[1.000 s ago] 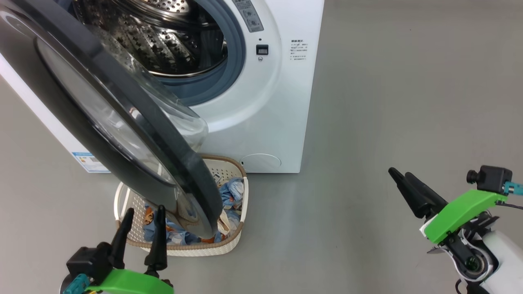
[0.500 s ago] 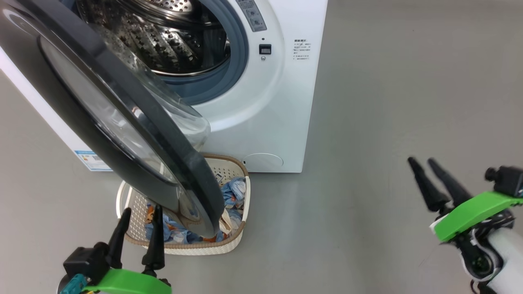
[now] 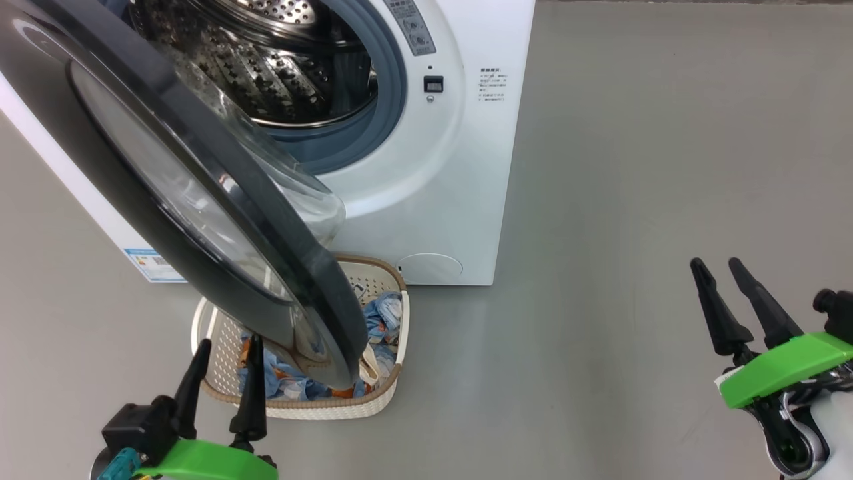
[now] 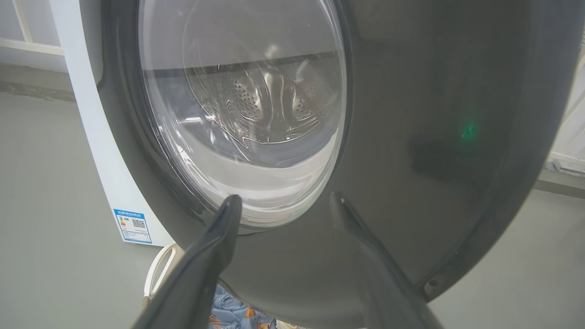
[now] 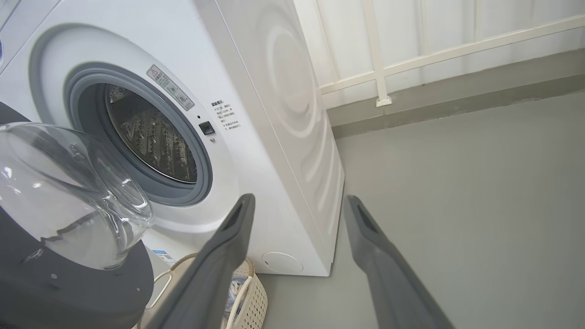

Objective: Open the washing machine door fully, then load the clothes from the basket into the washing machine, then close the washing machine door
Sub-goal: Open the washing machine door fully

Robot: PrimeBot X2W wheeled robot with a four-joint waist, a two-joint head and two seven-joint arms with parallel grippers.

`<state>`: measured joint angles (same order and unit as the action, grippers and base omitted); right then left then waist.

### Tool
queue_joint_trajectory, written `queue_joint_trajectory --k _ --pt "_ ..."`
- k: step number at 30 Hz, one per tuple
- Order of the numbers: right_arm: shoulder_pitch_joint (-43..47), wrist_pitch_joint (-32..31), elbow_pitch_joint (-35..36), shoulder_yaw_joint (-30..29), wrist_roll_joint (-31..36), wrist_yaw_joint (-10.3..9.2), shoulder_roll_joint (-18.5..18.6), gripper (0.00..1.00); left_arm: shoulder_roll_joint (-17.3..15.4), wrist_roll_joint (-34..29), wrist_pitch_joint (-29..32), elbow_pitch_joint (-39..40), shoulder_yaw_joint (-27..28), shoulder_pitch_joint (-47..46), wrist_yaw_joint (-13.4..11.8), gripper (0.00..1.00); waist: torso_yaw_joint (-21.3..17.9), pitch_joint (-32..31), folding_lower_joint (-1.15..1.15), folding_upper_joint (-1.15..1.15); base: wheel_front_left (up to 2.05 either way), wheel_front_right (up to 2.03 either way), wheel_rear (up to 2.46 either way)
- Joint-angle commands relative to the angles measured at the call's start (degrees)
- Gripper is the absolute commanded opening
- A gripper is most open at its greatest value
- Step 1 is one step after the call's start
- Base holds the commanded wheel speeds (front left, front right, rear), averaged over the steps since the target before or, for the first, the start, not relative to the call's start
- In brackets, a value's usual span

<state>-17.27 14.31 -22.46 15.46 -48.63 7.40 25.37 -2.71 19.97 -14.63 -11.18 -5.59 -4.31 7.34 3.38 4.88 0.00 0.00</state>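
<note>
Over the basket point(image 3: 373, 404), the washing machine door point(image 3: 180, 187) hung open; left gripper point(image 3: 228, 341) and right gripper point(image 3: 716, 262) had fingers spread, empty.

Smooth grey floor point(image 3: 653, 173) with a dull sheen, wide across the head view. At its far edge in the right wrist view, a low grey kerb point(image 5: 457, 93) — on it a white railing point(image 5: 377, 55) of upright and level bars, one post foot planted on the kerb top. Pale panels point(image 5: 438, 27) behind the bars.
</note>
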Motion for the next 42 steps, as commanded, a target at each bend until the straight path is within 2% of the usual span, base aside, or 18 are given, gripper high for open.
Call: queue_joint_trajectory --k 1,11,19,28,29,30,31,40,42 --pt "1.29 0.68 1.53 -0.21 1.25 0.09 0.42 1.0 -0.68 -0.26 -0.37 1.6 2.02 -0.23 0.14 1.0 -0.03 -0.07 0.0 0.0 0.0 0.0 0.0" --pt "7.2 0.68 3.54 -10.61 11.9 0.09 -4.34 1.0 -0.7 -0.29 -0.37 1.61 2.07 -0.09 0.14 1.0 0.02 -0.2 0.0 0.0 0.0 0.0 0.0" --pt "10.14 0.69 2.28 -13.07 19.12 0.09 -5.96 1.0 -0.65 -0.11 -0.37 1.26 2.05 -0.44 0.14 1.0 0.24 0.34 0.0 0.0 0.0 0.0 0.0" --pt "10.53 0.69 1.91 -14.31 22.55 0.09 -7.13 1.0 -0.52 -0.26 -0.37 0.88 2.57 -1.04 0.14 1.0 0.27 0.9 0.0 0.0 0.0 0.0 0.0" --pt "10.51 0.69 1.95 -14.38 22.72 0.09 -7.18 1.0 -0.5 -0.2 -0.37 0.75 2.71 -1.14 0.14 0.78 0.32 0.95 0.0 0.0 0.0 0.0 0.0" --pt "10.51 0.69 1.9 -14.69 22.57 0.09 -7.32 1.0 -0.46 0.04 -0.37 0.63 3.21 -1.29 0.14 0.16 0.39 0.93 0.0 0.0 0.0 0.0 0.0" --pt "10.52 0.69 1.94 -14.87 22.85 0.09 -7.23 1.0 -0.42 0.77 -0.37 0.7 3.72 -1.5 0.14 0.0 0.48 0.9 0.0 0.0 0.0 0.0 0.0" --pt "10.49 0.69 2.34 -15.74 23.59 0.09 -7.19 1.0 -0.2 3.16 -0.37 9.99 15.18 -3.95 -0.04 0.0 0.93 1.14 0.0 0.0 0.0 0.0 0.0" --pt "10.45 0.69 2.46 -15.76 23.74 0.09 -7.15 1.0 -0.2 3.7 -0.37 12.02 16.07 -4.15 -0.32 0.0 0.92 1.2 0.0 0.0 0.0 0.0 0.0"
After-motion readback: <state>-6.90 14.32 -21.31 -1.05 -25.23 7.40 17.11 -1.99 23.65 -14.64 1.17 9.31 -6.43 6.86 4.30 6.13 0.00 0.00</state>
